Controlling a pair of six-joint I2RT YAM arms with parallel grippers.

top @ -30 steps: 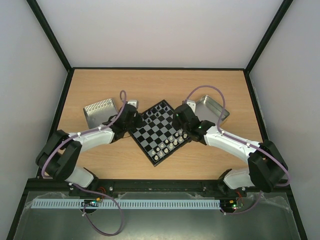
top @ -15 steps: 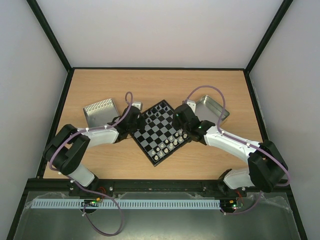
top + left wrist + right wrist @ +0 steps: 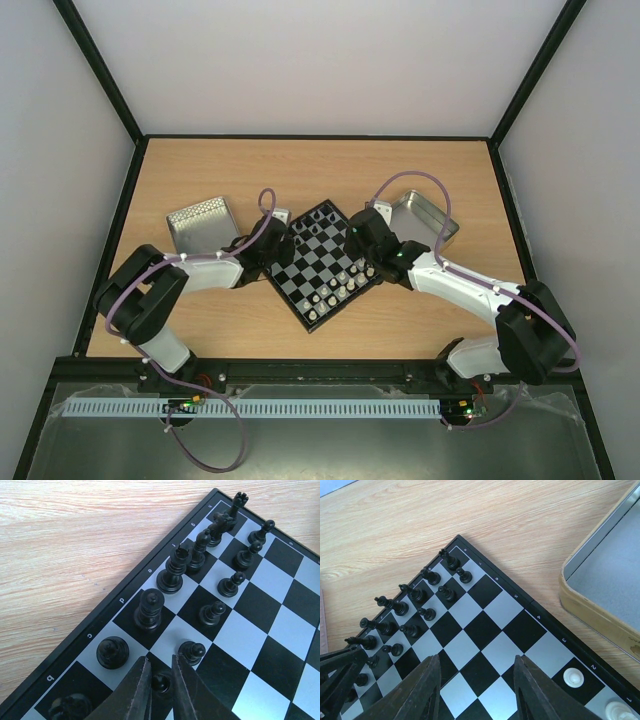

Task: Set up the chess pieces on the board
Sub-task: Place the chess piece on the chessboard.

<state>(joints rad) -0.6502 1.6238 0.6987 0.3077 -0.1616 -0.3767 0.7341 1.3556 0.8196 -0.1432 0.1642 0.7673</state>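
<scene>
Since the tiny black pawn belongs in the pawn row of the black-and-grey checked board, my left gripper brackets it, whether clamped I cannot tell; right gripper stands apart, empty.

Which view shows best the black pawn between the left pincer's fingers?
Left wrist view: the black pawn stands close up between the fingers of the left pincer. The top and right wrist views show that pincer, but the pawn is too small to tell.

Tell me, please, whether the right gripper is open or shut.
Open: the right gripper shows its fingers wide apart, only the board between them.
</scene>
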